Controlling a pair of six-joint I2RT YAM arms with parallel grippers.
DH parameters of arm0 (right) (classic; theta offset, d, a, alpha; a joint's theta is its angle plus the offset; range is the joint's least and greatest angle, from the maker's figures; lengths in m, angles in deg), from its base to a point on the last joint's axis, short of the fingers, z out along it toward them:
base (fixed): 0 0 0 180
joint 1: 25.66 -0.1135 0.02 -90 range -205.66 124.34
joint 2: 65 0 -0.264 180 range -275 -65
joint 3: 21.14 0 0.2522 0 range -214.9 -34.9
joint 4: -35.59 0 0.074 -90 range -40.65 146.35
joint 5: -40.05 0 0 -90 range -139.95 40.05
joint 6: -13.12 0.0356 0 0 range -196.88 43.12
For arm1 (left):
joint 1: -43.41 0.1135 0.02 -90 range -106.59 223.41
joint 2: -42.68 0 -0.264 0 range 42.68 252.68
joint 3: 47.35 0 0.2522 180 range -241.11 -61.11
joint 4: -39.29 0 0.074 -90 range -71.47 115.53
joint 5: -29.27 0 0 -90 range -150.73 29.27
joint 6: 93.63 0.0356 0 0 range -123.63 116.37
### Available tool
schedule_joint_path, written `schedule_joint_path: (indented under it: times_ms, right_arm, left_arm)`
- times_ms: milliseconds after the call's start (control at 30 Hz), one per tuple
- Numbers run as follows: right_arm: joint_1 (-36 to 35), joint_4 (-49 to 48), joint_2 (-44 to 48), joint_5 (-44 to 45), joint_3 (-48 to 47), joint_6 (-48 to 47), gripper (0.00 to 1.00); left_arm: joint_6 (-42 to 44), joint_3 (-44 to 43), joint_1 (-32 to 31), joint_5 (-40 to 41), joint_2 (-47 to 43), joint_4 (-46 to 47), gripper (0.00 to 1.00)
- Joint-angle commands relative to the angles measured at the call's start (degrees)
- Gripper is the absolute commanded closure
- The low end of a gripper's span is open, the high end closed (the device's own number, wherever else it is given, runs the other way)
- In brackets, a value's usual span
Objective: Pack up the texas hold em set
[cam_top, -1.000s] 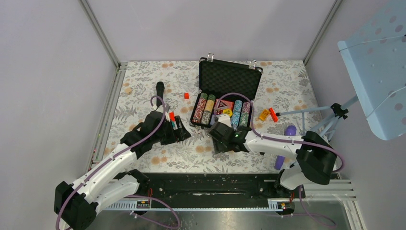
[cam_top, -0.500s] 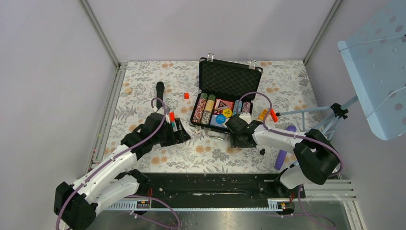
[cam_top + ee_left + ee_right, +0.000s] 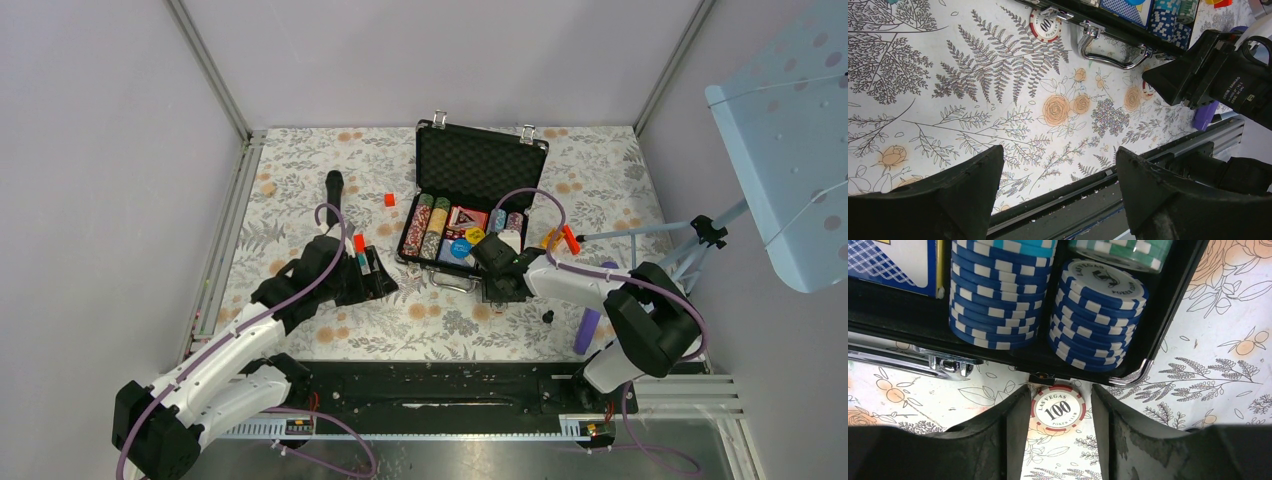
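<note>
Chip stacks stand in the briefcase. A loose chip lies on the surface just before the briefcase's near right corner. A microphone lies to its left.

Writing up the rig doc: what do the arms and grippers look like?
The left arm and right arm: white link shells, black joint housings, a looping purple cable each. The left gripper and right gripper are black with broad wedge-shaped fingers. Small white lettering on the right wrist housing, unreadable.

Pale lilac walls enclose a floral-print tabletop, with a perforated blue panel at right.
</note>
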Motion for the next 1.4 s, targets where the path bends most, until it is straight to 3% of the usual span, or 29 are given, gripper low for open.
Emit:
schedule_joint_path:
  times_ms: [0,200,600,767,833,1000,1100,1233,1367]
  right_arm:
    - [0.2,1.8,-2.1,-3.7,3.3,-0.3,0.48]
    - [-2.8,2.5,-1.5,-5.9,4.9,2.1,0.52]
    - [-20.2,2.4,-6.7,-7.2,-2.6,13.7,0.53]
    - [-23.1,0.7,-9.6,-8.1,-8.2,15.0,0.53]
    - [-23.2,-0.4,-8.9,-7.1,-9.0,14.6,0.48]
    - [-22.2,-0.8,-0.2,-0.2,-7.8,11.8,0.40]
    - [-18.7,-1.1,9.7,1.9,-3.7,12.2,0.38]
    - [-10.2,-0.4,23.5,1.5,3.9,12.1,0.37]
    - [-4.7,7.5,33.9,3.4,6.6,10.0,0.36]
  left_arm:
    - [0.4,-0.1,0.2,-0.9,-0.3,1.7,0.18]
    - [0.4,-0.2,0.2,-0.9,-0.3,1.8,0.18]
    - [0.3,0.5,0.2,0.1,-1.6,1.0,0.18]
    - [-0.1,0.8,0.2,1.3,-2.5,0.1,0.18]
    - [-0.3,1.0,0.3,1.8,-3.0,-0.2,0.18]
    - [-0.3,1.5,0.2,1.5,-3.6,-0.5,0.18]
    - [0.0,1.0,-1.4,2.4,-2.8,-0.4,0.19]
    - [-1.0,-1.5,-10.5,8.8,1.7,-0.5,0.20]
    - [-3.8,-5.5,-21.5,16.3,10.5,-0.5,0.20]
